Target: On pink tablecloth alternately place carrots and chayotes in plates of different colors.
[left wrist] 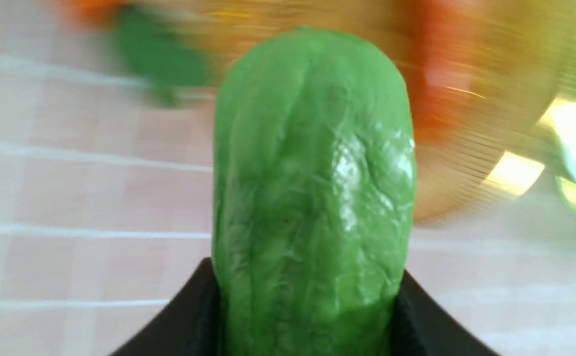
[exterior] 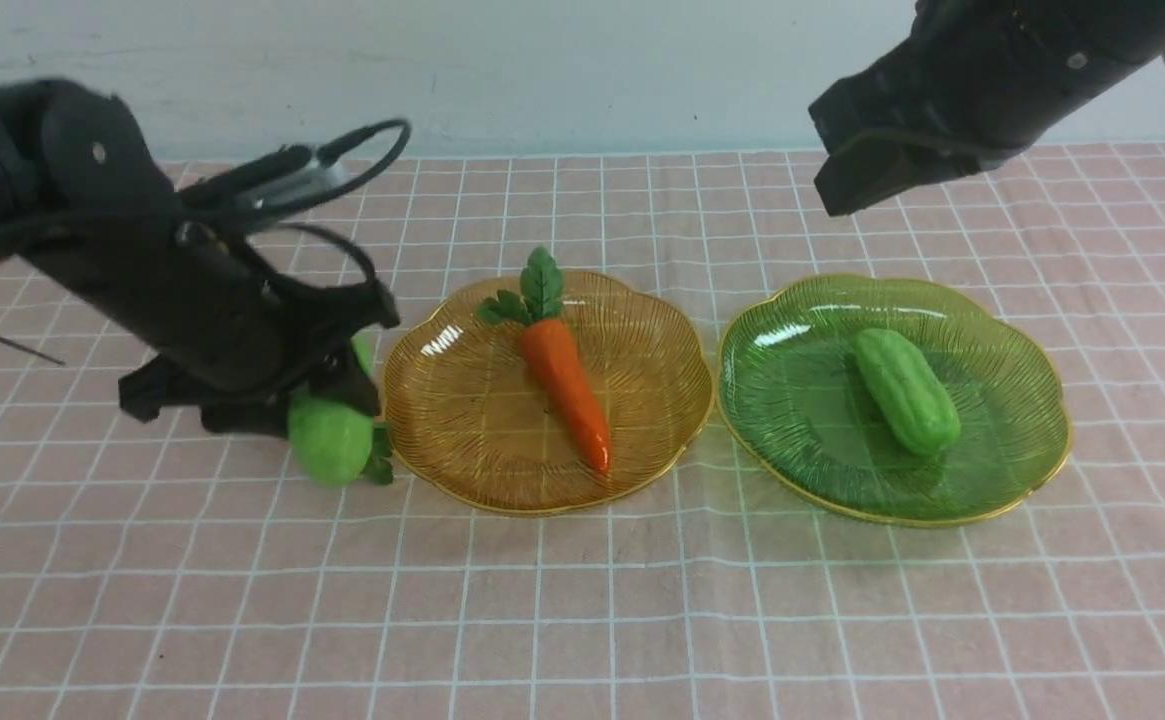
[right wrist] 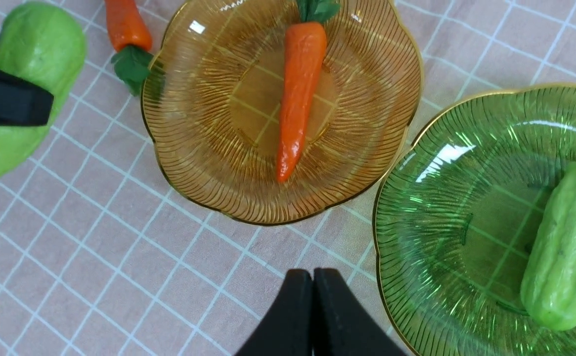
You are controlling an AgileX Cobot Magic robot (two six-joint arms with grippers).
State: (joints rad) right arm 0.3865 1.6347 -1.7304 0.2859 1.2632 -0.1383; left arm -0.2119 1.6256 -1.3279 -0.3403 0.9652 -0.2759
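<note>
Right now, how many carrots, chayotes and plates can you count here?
Carrots: 2, the plated carrot and the loose carrot.
Chayotes: 2, the plated chayote and the held chayote.
Plates: 2, the amber plate and the green plate.
Total: 6.

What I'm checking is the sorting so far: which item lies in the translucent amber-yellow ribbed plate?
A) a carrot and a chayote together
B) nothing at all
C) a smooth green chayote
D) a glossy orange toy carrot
D: a single glossy orange toy carrot with a green leafy top lies alone in the translucent amber-yellow ribbed plate, as both the front view and the right wrist view show.
</note>
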